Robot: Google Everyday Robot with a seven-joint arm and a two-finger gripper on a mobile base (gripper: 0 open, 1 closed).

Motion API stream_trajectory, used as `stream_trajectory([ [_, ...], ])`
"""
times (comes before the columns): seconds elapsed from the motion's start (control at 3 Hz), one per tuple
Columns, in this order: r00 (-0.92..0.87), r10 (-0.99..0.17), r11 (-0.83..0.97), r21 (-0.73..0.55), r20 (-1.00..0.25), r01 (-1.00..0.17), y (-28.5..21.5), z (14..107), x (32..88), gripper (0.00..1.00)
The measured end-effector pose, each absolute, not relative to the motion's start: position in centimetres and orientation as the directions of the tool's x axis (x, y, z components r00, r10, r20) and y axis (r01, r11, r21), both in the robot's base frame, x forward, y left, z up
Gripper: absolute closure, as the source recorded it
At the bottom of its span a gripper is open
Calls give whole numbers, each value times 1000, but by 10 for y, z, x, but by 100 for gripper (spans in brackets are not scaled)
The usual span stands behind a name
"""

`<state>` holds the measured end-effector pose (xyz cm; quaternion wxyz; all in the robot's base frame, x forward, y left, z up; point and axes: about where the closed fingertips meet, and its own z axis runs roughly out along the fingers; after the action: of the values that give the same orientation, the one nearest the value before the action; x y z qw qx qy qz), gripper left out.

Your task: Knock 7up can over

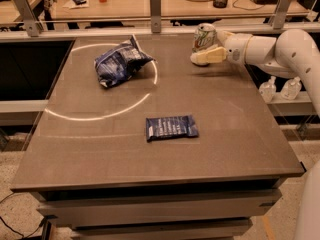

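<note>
The 7up can (204, 36) is a small silver-white can with green marks and a shiny top, at the far right of the grey table (150, 149). It stands upright, its base on the surface. My gripper (207, 51) reaches in from the right on a white arm. One cream finger (206, 57) lies in front of the can's lower part, the other is behind it, so the can sits between them.
A crumpled dark blue snack bag (119, 64) lies at the back left inside a bright ring of light. A flat dark blue packet (171, 127) lies mid-table. A railing with posts (155, 4) borders the far edge. Two small white bottles (278, 88) stand right of the table.
</note>
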<state>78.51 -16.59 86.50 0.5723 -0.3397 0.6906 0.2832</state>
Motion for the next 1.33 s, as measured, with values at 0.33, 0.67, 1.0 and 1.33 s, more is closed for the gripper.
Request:
stream_trajectory([
  [0.33, -104, -138, 568, 7, -985, -823, -149, 865, 787, 18],
  [0.67, -91, -135, 537, 5, -987, -844, -139, 866, 787, 43],
  [1.0, -83, -128, 527, 3, -988, -850, -141, 869, 783, 64],
  [1.33, -91, -171, 513, -9, -981, -858, -145, 885, 770, 88],
])
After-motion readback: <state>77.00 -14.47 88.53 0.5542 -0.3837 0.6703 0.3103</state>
